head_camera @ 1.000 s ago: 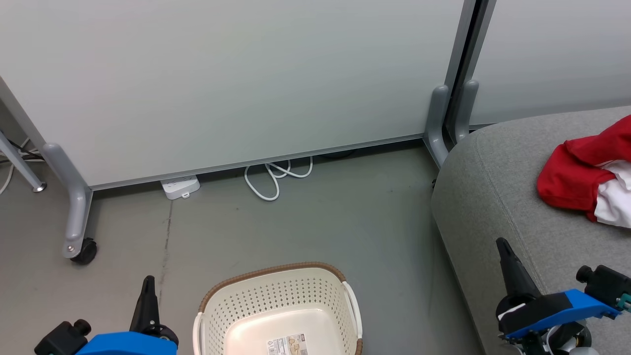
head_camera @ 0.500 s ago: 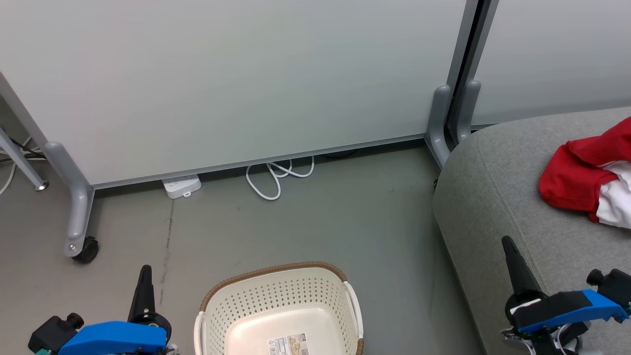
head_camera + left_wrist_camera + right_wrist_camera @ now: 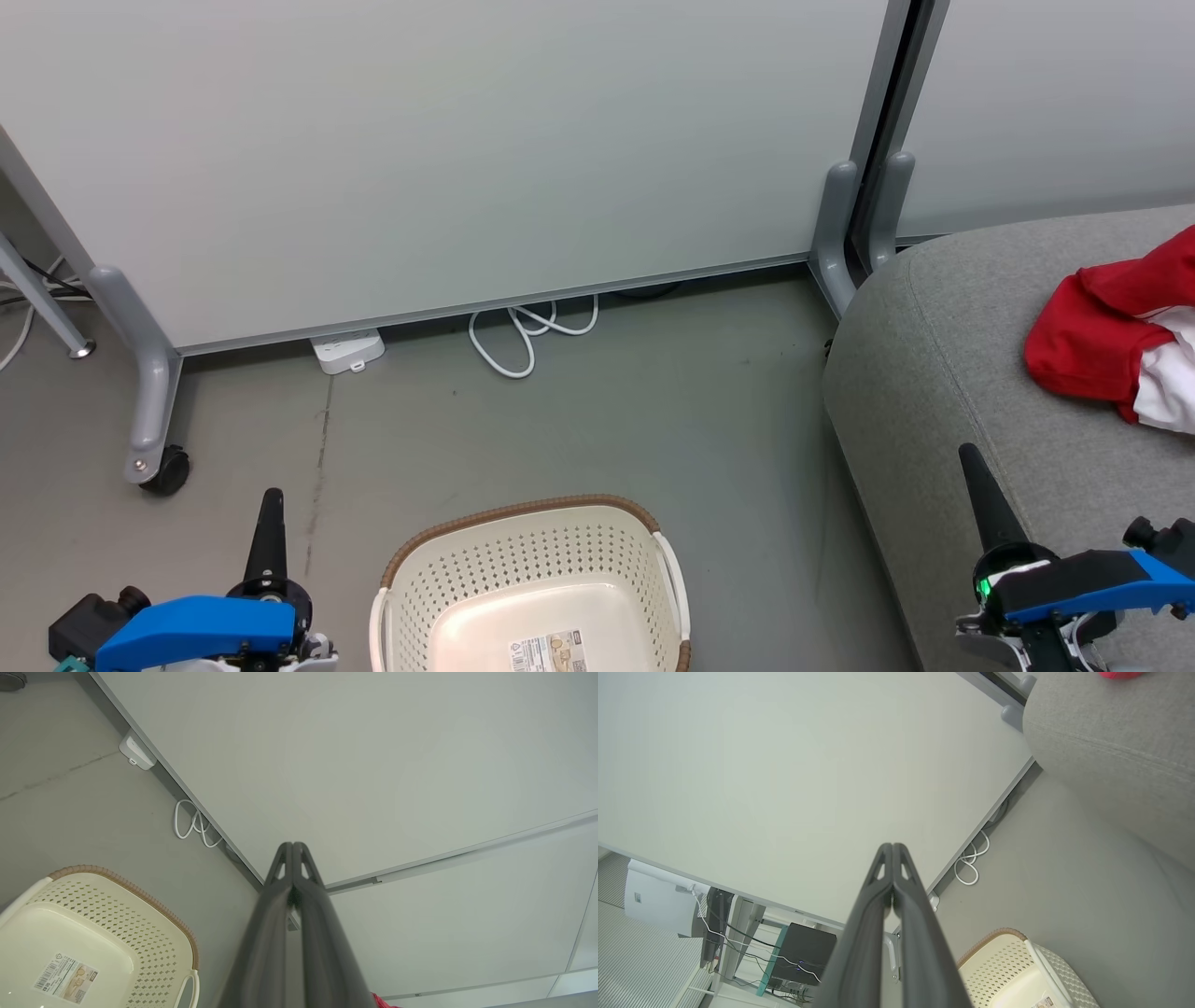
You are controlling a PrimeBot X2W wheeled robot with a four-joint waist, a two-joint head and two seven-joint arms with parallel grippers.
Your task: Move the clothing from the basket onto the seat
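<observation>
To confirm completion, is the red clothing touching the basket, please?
Apart. Head view: clothing lies on the seat, with bare floor between seat and basket.

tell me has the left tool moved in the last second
Yes. In the head view the left tool has drifted up and leftward, away from the basket, which has hardly shifted in the picture.
</observation>
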